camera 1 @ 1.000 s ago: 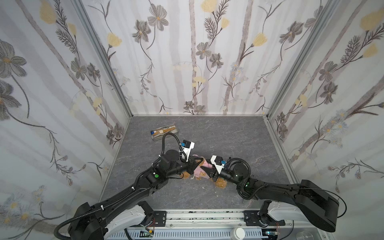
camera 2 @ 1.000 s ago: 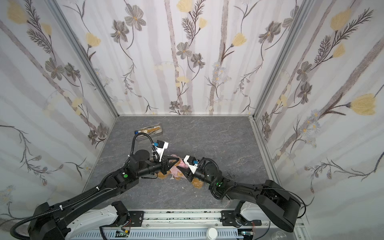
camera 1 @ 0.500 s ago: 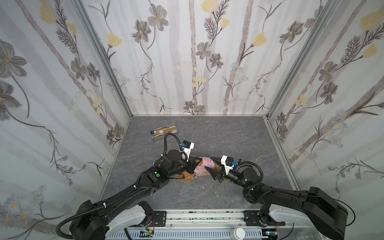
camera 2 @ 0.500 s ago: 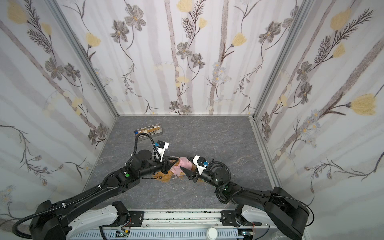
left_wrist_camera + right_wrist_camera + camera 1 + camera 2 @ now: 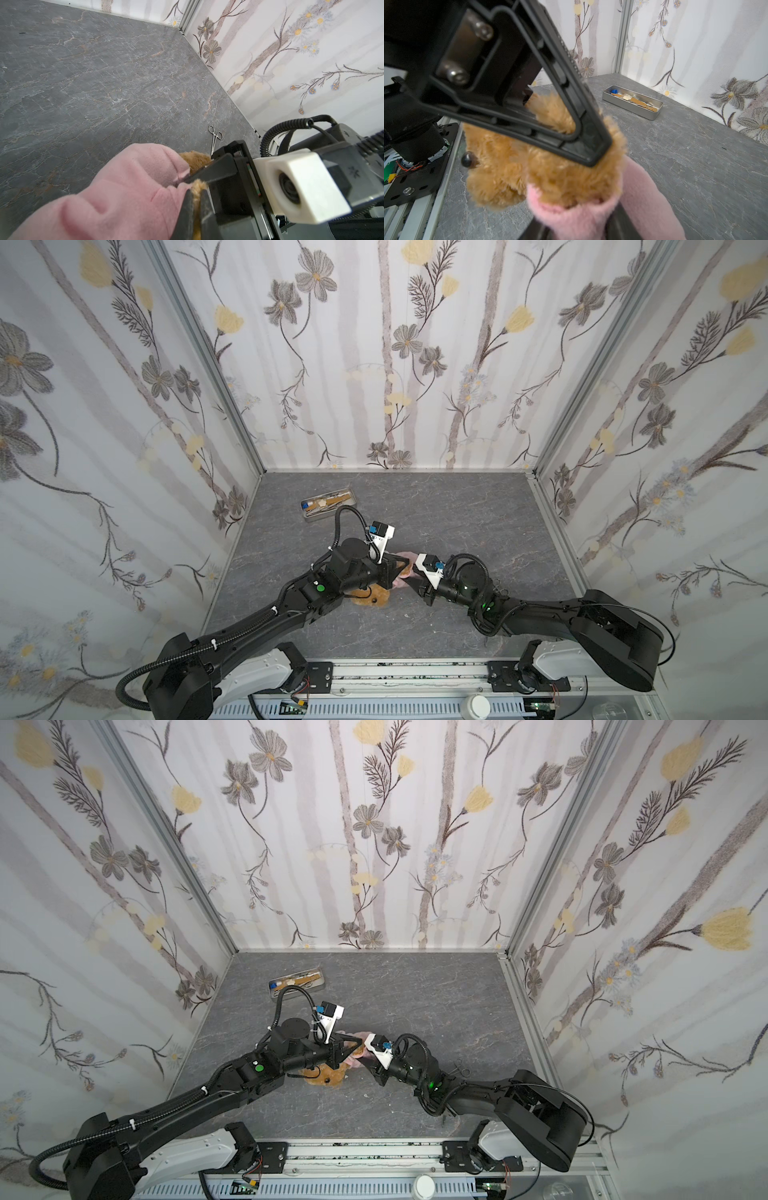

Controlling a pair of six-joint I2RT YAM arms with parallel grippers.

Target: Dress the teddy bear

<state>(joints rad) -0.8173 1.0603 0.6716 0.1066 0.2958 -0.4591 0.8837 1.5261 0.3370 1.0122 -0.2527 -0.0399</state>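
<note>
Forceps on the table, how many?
1. The forceps lie on the table beside the right arm, apart from the teddy bear. The metal tray holds small tools I cannot identify.

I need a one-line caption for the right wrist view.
Left gripper pinches the teddy bear, partly inside the pink shirt; metal tray behind.

arms [image 5: 249,624] matte black, white base housings [image 5: 257,674], ribbed black cable loops [image 5: 345,514], white wrist-camera blocks [image 5: 301,187]. green dot [image 5: 320,588] per forearm, probably an LED. left gripper [image 5: 196,199]: black triangular fingers [image 5: 591,145], two steel screws [image 5: 457,75].
</note>
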